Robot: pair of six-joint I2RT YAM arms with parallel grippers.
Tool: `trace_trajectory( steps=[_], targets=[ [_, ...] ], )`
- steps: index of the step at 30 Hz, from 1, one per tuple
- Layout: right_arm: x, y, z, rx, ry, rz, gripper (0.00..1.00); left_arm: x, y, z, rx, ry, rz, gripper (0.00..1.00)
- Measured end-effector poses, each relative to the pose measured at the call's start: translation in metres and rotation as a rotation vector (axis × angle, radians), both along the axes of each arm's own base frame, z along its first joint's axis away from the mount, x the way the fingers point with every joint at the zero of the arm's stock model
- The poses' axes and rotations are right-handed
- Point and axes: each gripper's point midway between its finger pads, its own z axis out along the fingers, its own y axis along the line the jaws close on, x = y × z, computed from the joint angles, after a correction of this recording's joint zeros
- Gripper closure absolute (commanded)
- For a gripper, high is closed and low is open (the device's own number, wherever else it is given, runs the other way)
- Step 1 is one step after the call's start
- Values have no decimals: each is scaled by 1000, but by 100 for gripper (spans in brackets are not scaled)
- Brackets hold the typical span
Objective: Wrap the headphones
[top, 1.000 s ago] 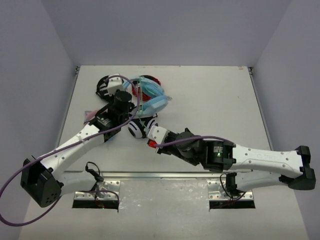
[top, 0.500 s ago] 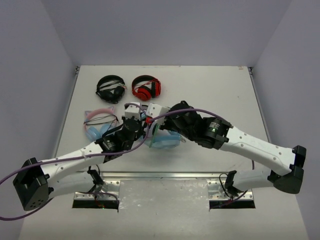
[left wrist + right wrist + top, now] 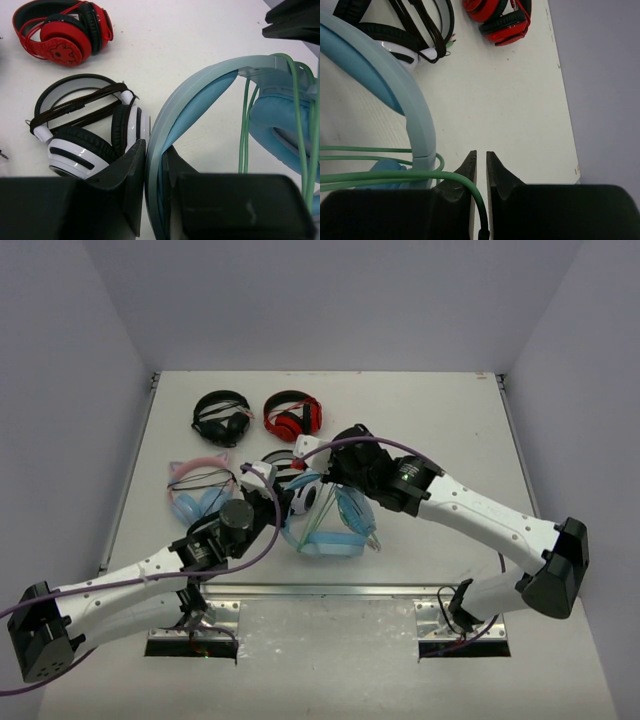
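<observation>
The light-blue headphones (image 3: 335,530) are held up above the front middle of the table, with the pale green cable (image 3: 318,522) looped across them. My left gripper (image 3: 283,508) is shut on their headband (image 3: 165,120), which stands on edge between the jaws of my left gripper (image 3: 154,147). My right gripper (image 3: 325,472) is just behind the headphones. In the right wrist view my right gripper (image 3: 480,155) is shut on the green cable (image 3: 445,176) near its dark plug end, and the headband (image 3: 415,115) curves past on the left.
White-and-black headphones (image 3: 297,492) lie on the table, well below my left gripper, and they also show in the left wrist view (image 3: 85,135). Pink cat-ear headphones (image 3: 203,490) lie to the left. Black headphones (image 3: 222,417) and red headphones (image 3: 292,415) lie at the back.
My left arm brought the light-blue headphones from the back, beside the red pair, to the front middle. My right arm swung from the front round to behind them.
</observation>
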Motion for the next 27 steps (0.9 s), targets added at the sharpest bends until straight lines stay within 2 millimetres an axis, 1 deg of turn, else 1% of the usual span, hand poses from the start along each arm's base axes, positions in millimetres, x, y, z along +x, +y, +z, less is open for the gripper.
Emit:
trace_trajectory(
  steps=[3, 6, 8, 10, 12, 13, 14, 15, 16, 20, 23, 25, 27],
  targets=[
    [4, -2, -5, -21, 9, 5, 87, -3, -3, -2, 8, 2, -21, 100],
    [8, -8, -7, -16, 25, 1, 86, -5, -4, 1, -4, -4, -30, 100],
    [9, -12, -13, -8, 52, 1, 88, -6, -6, 6, -21, -12, -40, 100],
    [6, -19, -24, 1, 107, 0, 89, -8, -8, 11, -37, -21, -58, 100],
    [1, -24, -34, 22, 163, 0, 85, -10, -11, 15, -42, -22, -79, 100],
    [-2, -26, -38, 43, 199, 0, 79, -11, -12, 15, -37, -17, -88, 100],
    [-3, -30, -39, 63, 224, -9, 77, -12, -13, 15, -31, -13, -99, 100],
    [-2, -35, -39, 91, 248, -28, 74, -15, -15, 14, -22, -6, -118, 100],
    [-2, -40, -40, 119, 276, -41, 67, -16, -18, 15, -18, -1, -135, 100],
    [-5, -54, -33, 239, 339, -90, 58, -15, -31, 27, 3, 11, -175, 100],
    [-6, -67, -29, 324, 362, -141, 57, -11, -41, 35, 26, 22, -196, 100],
    [-7, -77, -33, 368, 386, -182, 55, -6, -47, 43, 45, 21, -206, 100],
    [-8, -85, -42, 401, 423, -224, 53, -2, -50, 53, 56, 16, -216, 100]
  ],
)
